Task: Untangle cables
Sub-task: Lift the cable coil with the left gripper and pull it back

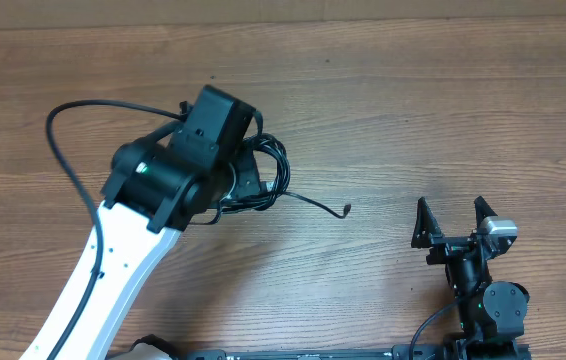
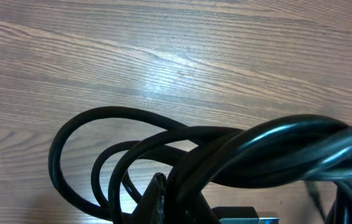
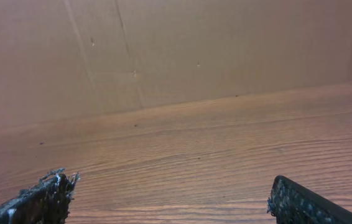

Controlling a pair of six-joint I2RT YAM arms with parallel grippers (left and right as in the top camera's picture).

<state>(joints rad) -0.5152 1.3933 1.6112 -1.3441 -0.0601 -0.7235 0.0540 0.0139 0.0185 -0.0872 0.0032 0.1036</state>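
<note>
The cables [image 1: 275,178] are thin black cords coiled in a bundle at the table's middle, with one loose plug end [image 1: 347,210] trailing right. My left gripper [image 1: 225,165] sits over the bundle, mostly hidden under its own wrist. In the left wrist view the cables [image 2: 257,149] fill the lower frame in loops, and my left gripper [image 2: 170,199] is shut on several strands. A plug [image 2: 244,215] shows beside the finger. My right gripper [image 1: 453,215] is open and empty at the lower right, far from the cables; it also shows in the right wrist view [image 3: 173,193].
The wooden table [image 1: 413,100] carries nothing else. A brown cardboard wall [image 3: 163,50] stands along the far edge. The left arm's own thick black wire [image 1: 63,140] loops out to the left of the arm.
</note>
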